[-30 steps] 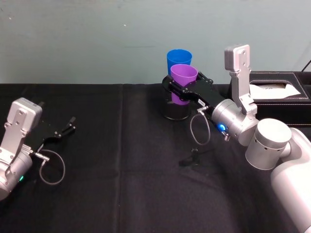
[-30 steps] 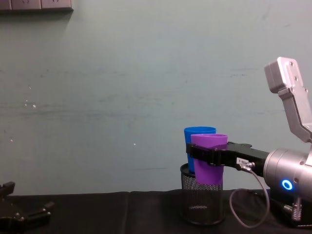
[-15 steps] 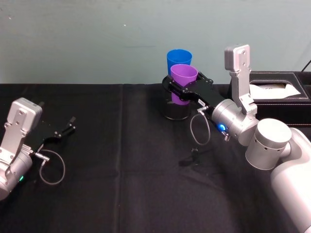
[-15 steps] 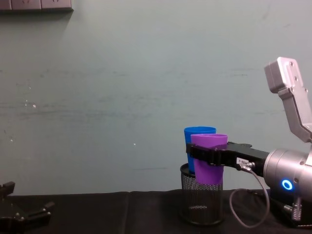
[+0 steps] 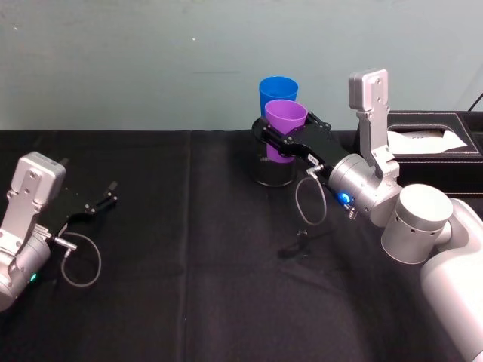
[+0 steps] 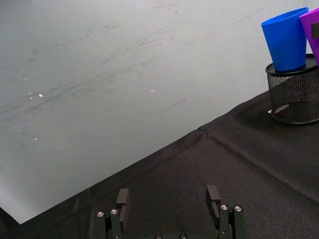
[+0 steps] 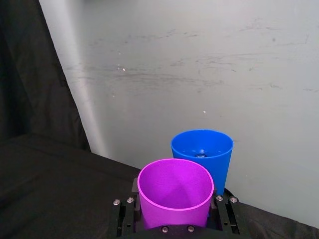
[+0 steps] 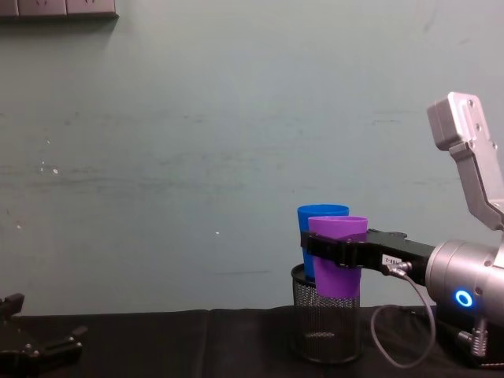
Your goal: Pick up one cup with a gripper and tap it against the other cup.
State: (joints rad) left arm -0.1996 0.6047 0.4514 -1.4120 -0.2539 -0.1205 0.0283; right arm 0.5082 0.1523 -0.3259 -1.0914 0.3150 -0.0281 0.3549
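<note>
Purple cup: upright, mouth up, long axis vert.; clamped by R gripper over mesh holder, beside blue cup. L gripper: parked, fingers apart.

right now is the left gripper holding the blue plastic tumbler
No, the empty left gripper is open; the blue tumbler sits on a black mesh holder.

Silver-grey arms. Black slim-fingered right gripper, white label, blue ring light. Left gripper black. Grey looped cables, silver screws.
</note>
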